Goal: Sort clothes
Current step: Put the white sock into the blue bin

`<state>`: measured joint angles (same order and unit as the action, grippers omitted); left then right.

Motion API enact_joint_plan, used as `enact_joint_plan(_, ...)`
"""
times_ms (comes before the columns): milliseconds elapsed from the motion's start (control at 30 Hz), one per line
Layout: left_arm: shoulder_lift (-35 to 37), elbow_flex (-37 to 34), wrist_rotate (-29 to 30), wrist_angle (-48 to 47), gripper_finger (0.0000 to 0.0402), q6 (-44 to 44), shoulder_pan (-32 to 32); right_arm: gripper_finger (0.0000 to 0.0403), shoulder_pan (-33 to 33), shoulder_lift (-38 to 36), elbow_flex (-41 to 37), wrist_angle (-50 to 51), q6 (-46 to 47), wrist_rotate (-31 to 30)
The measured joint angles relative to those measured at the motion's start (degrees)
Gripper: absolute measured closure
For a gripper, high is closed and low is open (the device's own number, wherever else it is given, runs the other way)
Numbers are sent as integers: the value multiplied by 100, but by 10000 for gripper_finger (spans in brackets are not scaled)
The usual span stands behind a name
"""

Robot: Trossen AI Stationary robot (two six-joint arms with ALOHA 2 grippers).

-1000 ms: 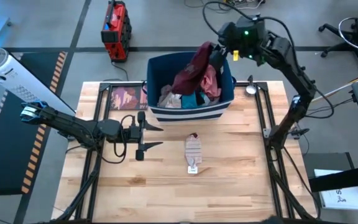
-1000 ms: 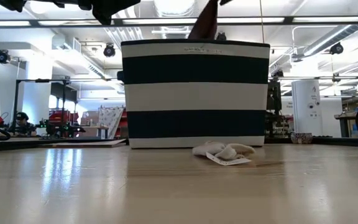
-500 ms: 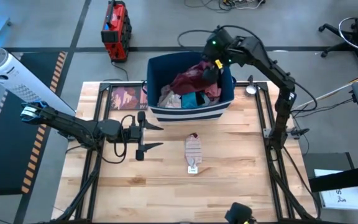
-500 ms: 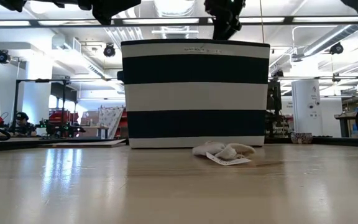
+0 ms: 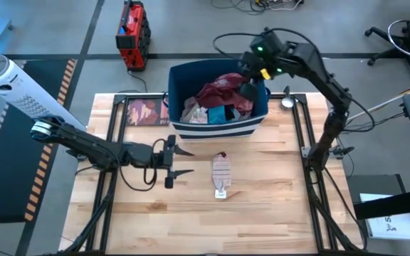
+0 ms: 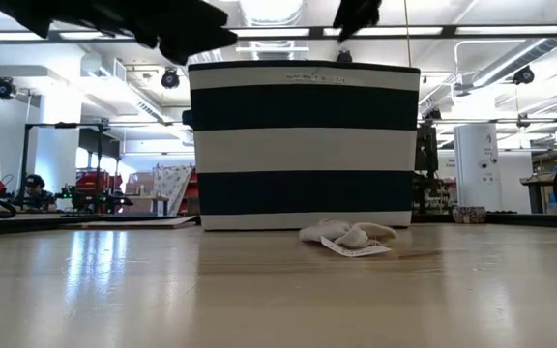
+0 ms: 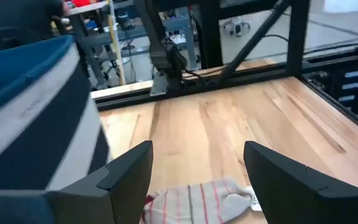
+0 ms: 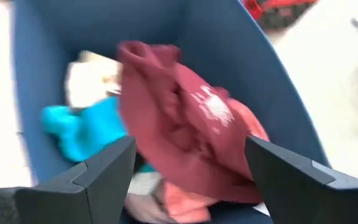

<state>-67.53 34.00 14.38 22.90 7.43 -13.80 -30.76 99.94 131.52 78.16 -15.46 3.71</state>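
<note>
The right gripper (image 5: pixel 248 80) is seen spread wide and holding nothing, hung over the bin (image 5: pixel 216 129) at the table's (image 5: pixel 262 206) twelve o'clock, just above the maroon piece (image 5: pixel 219 89) heaped on the other clothes (image 5: pixel 208 110) inside, a teal piece (image 8: pixel 82 127) among them. The left gripper (image 5: pixel 181 162) is held open and empty near table centre, pointed toward three o'clock, with a striped sock (image 5: pixel 221 171) lying flat just beyond its fingertips, at six o'clock from the bin.

Striped bin (image 5: pixel 218 129), perhaps a red toolbox (image 5: pixel 131 34).
</note>
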Motion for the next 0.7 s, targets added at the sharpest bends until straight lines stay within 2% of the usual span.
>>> enact_joint_plan(200, -751, 127, -262, 257, 168, -81, -60, 130, 342, -641, -149, 62, 77, 79)
enact_joint_plan(367, -1617, 619, -324, 246, 171, -28, -168, 142, 738, -1397, -729, 8, 248, 109)
enact_joint_plan(500, -2303, 1116, -331, 189, 167, 242, -223, 149, 1048, -2085, -1589, -341, 472, 74)
enact_joint_plan(700, -3026, 1834, -342, -639, 155, 249, -219, 161, 1491, -3247, -3357, -1478, 784, 77)
